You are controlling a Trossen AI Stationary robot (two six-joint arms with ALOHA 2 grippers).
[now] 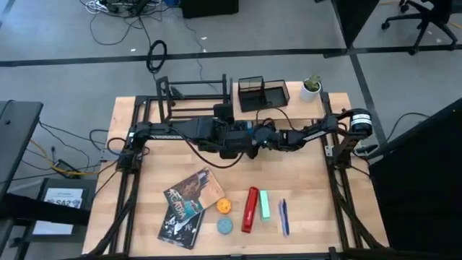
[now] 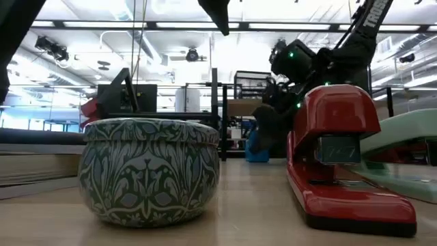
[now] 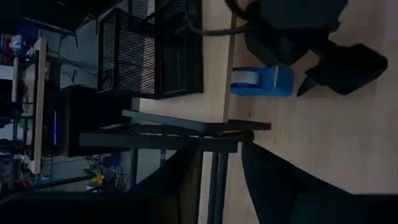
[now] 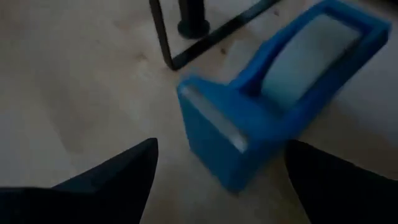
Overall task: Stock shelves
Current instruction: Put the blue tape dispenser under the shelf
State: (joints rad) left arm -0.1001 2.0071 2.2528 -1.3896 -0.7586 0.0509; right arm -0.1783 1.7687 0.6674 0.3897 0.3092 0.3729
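Note:
A blue tape dispenser (image 4: 273, 87) lies on the table at its middle (image 1: 250, 130). My right gripper (image 4: 221, 149) is open. Its fingers stand on either side of the dispenser's near end with a gap on each side. My left gripper (image 3: 217, 158) is open too, just left of the dispenser (image 1: 232, 139), with nothing between its fingers. The shelves stand at the far edge. A light wooden plank (image 1: 278, 92) on thin black legs (image 3: 217, 134) carries a black mesh organizer (image 1: 261, 94). Left of it stands a black tube rack (image 1: 191, 90).
Near the front edge lie two books (image 1: 189, 206), an orange ball (image 1: 224, 205), a patterned round tin (image 2: 150, 171), a red stapler (image 1: 250, 209), a green stapler (image 1: 265, 204) and a pen (image 1: 284, 217). A small potted plant (image 1: 312, 87) stands at the far right.

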